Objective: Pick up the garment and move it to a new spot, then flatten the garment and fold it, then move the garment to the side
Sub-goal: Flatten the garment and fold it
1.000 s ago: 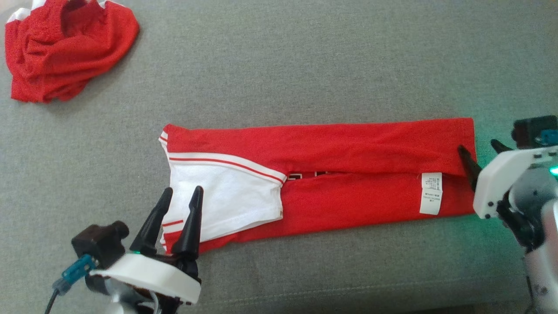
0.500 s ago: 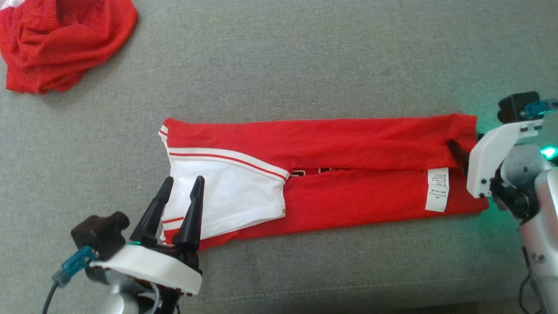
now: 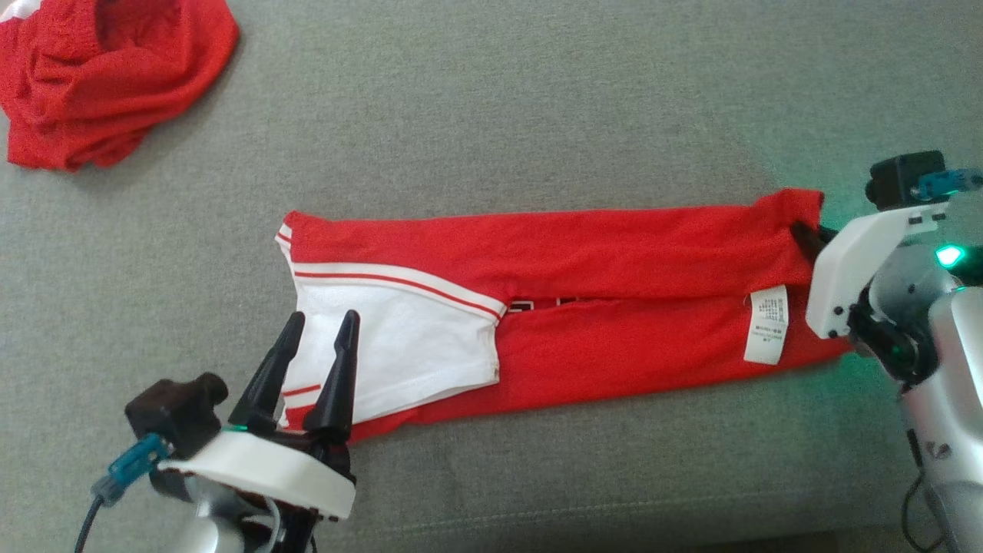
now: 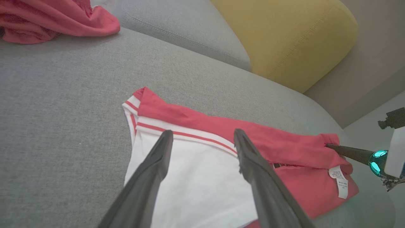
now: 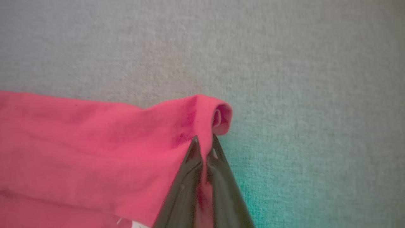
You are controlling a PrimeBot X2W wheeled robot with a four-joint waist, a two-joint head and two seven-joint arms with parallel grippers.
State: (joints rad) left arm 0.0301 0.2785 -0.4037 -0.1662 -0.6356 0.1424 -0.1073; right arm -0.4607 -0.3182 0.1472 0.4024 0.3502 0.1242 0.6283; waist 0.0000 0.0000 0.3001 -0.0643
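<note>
Right gripper (image 5: 204,141) tight on one garment (image 3: 614,253) corner; left gripper (image 3: 322,321) apart above its white panel (image 3: 399,338).

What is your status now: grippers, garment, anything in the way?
Right gripper shut on garment, far right corner. Left gripper open, over the white part, holding nothing. Crumpled red cloth lies far left, apart.

Grey fabric sofa seat (image 3: 537,115), stitched seam (image 3: 614,514) along front edge. Grey back cushion (image 4: 177,28), mustard-yellow cushion (image 4: 284,38) beside it. Even light, green tint at right end.
</note>
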